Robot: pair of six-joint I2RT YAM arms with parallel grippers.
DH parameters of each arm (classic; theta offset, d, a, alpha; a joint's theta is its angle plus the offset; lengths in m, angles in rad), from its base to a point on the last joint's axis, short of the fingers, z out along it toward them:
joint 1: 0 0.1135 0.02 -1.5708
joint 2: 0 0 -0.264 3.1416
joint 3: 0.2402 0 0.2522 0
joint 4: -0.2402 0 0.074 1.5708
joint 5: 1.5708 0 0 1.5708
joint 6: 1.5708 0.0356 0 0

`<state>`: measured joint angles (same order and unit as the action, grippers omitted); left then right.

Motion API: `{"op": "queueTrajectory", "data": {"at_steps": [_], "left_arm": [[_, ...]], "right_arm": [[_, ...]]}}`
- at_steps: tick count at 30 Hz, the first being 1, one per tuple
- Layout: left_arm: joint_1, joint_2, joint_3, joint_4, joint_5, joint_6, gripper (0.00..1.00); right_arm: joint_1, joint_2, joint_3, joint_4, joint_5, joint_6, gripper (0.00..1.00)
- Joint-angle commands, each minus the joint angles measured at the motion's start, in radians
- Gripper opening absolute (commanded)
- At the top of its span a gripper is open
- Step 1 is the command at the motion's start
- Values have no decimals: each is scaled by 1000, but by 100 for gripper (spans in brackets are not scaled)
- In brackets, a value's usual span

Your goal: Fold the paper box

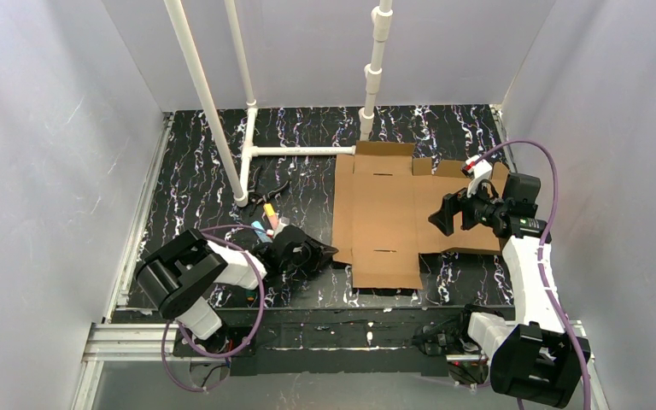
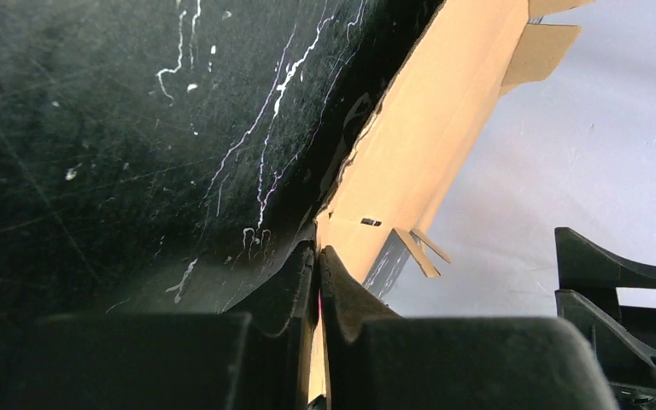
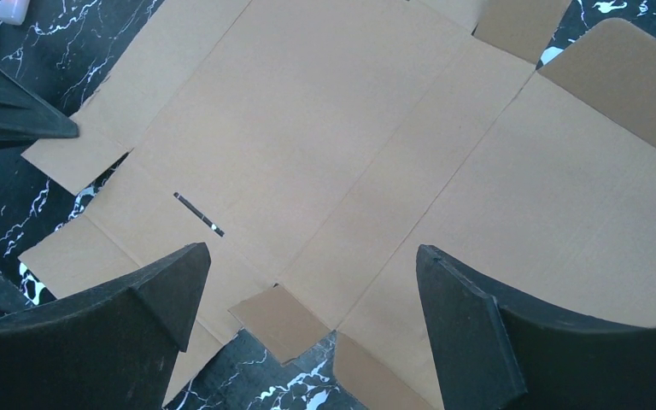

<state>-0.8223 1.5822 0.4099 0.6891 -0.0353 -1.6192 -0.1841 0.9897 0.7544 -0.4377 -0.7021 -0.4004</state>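
The left gripper (image 1: 329, 252) lies low on the table (image 1: 196, 171), at the 8 o'clock corner of the paper box (image 1: 384, 213). Its fingers (image 2: 295, 286) are pressed together, and a thin bit of the box's edge seems to be caught between them. The box lies flat and open, toward 3 o'clock from the middle of the table. The right gripper (image 1: 446, 213) hangs over the box's 3 o'clock side. Its fingers (image 3: 162, 290) are spread wide and hold nothing.

The pinch is only on a tiny bit of edge. A fast lift may make the cardboard slip out or tear. Nothing presses the sheet down, so a pull toward 9 o'clock may slide the whole box and not bend it. Then it could bump the small coloured things (image 1: 265, 224) at 10 o'clock. A push toward 12 o'clock could jam a flap against the white pipes (image 1: 299, 151).
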Motion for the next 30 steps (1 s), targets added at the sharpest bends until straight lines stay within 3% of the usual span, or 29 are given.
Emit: {"op": "queueTrajectory", "data": {"at_steps": [1, 10, 17, 22, 30], "left_arm": [[-11, -53, -38, 9, -59, 15, 0], [-91, -288, -236, -20, -233, -23, 0], [-139, -482, -310, -190, -393, -62, 0], [-144, -605, -270, -349, -443, -11, 0], [-146, -715, -280, -441, -460, 89, 0]], "right_arm": [[-6, -22, -4, 29, 6, -15, 100], [-8, -21, -6, 23, 16, -24, 100], [-9, 28, 56, -43, 130, -61, 100], [-23, 174, 171, -114, 383, -54, 100], [-176, 461, 302, -137, 375, -134, 100]]}}
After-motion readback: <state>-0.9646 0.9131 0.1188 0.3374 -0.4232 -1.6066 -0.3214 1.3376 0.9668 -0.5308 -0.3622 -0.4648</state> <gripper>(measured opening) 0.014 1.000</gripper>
